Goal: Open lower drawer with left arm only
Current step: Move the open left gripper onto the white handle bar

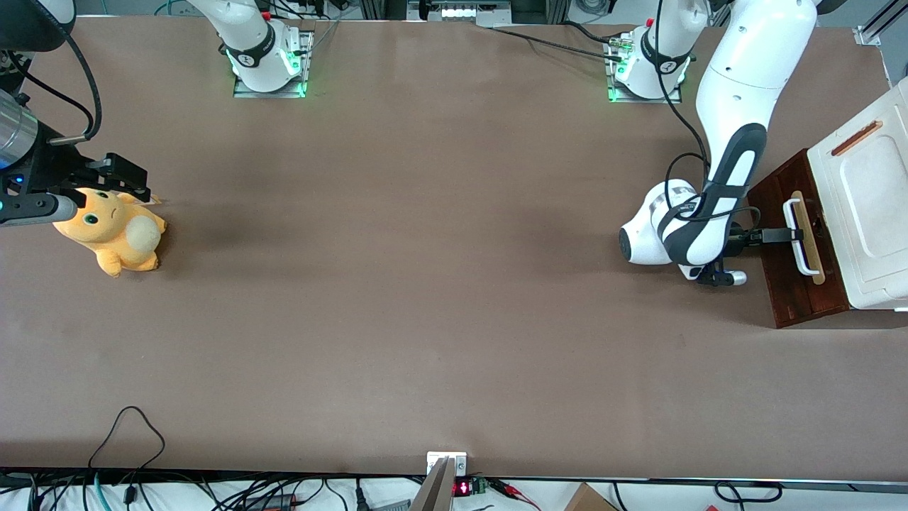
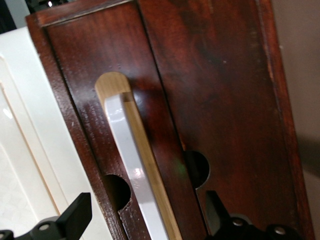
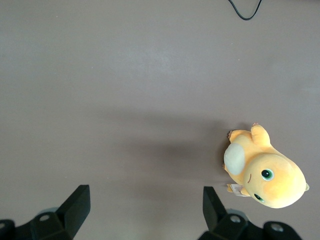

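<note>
The lower drawer (image 1: pixel 786 287) shows its dark reddish-brown front below the white boxy top part (image 1: pixel 867 191), at the working arm's end of the table. Its white bar handle (image 1: pixel 797 241) runs along a pale wood strip (image 2: pixel 150 165). The left arm (image 1: pixel 716 206) reaches down in front of the drawer. Its gripper (image 1: pixel 789 235) is at the middle of the handle and is open. In the left wrist view the gripper (image 2: pixel 145 216) straddles the white handle (image 2: pixel 127 155), one black fingertip (image 2: pixel 76 215) on each side, with a gap to the bar on both sides.
An orange plush toy (image 1: pixel 113 233) lies toward the parked arm's end of the table, also in the right wrist view as the plush toy (image 3: pixel 265 175). The arm bases (image 1: pixel 645 67) stand farthest from the front camera. A black cable loop (image 1: pixel 128 433) lies near the table's front edge.
</note>
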`<state>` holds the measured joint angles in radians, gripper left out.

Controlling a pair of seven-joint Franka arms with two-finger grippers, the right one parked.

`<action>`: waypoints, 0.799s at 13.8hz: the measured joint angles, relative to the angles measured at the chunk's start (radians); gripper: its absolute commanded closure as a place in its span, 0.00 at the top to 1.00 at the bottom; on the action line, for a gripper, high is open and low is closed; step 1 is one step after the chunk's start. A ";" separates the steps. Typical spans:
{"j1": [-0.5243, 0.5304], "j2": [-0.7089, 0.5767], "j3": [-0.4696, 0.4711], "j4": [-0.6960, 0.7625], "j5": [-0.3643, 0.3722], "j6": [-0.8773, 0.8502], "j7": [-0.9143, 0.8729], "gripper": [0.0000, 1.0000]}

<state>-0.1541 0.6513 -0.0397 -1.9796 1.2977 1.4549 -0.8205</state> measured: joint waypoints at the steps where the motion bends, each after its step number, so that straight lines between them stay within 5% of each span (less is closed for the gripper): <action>1: 0.002 0.000 0.001 0.006 0.000 -0.010 -0.016 1.00; 11: 0.021 0.030 0.002 0.023 0.001 -0.020 -0.053 0.99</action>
<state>-0.1330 0.6808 -0.0378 -1.9568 1.2988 1.4354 -0.8734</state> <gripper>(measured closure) 0.000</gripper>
